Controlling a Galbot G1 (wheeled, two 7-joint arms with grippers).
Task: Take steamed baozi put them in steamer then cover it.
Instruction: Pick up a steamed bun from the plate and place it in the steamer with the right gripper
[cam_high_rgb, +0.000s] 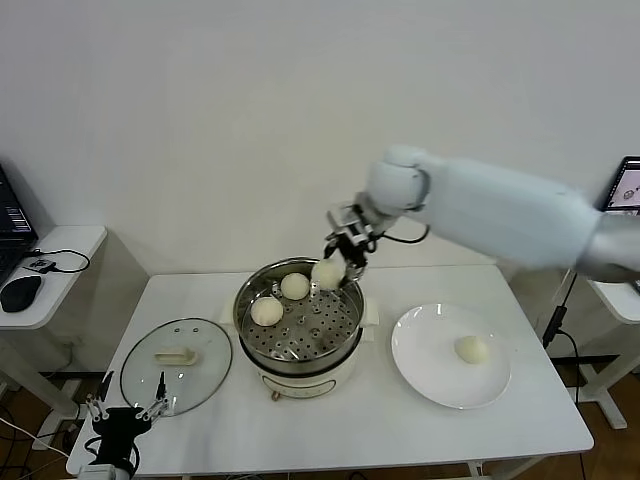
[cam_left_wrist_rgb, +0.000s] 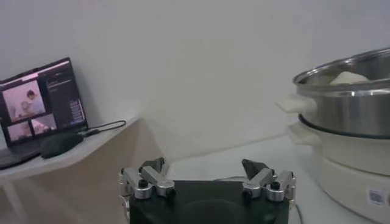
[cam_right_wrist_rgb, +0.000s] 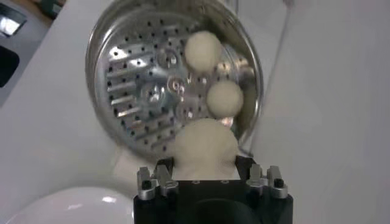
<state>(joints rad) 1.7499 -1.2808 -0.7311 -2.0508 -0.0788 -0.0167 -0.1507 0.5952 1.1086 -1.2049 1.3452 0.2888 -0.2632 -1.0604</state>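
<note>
A steamed baozi (cam_high_rgb: 328, 272) sits clamped between the fingers of the right gripper (cam_high_rgb: 343, 258), held just above the steamer (cam_high_rgb: 300, 330) at its far rim. Just below and in front of that gripper, two more buns rest on the perforated tray — one (cam_high_rgb: 294, 286) close by, the other (cam_high_rgb: 267, 311) a little farther toward the robot's left. In the right wrist view the held bun (cam_right_wrist_rgb: 204, 146) fills the space between the jaws, with the tray (cam_right_wrist_rgb: 146, 97) beyond it. The fourth bun (cam_high_rgb: 471, 349) lies on the white plate (cam_high_rgb: 430, 370), off to the gripper's right and nearer the robot. The cover (cam_high_rgb: 176, 365) lies flat on the table (cam_high_rgb: 350, 430), on the steamer's other side. The left gripper (cam_high_rgb: 125, 410) hangs low at the table's near-left edge, jaws spread wide — nothing in them.
</note>
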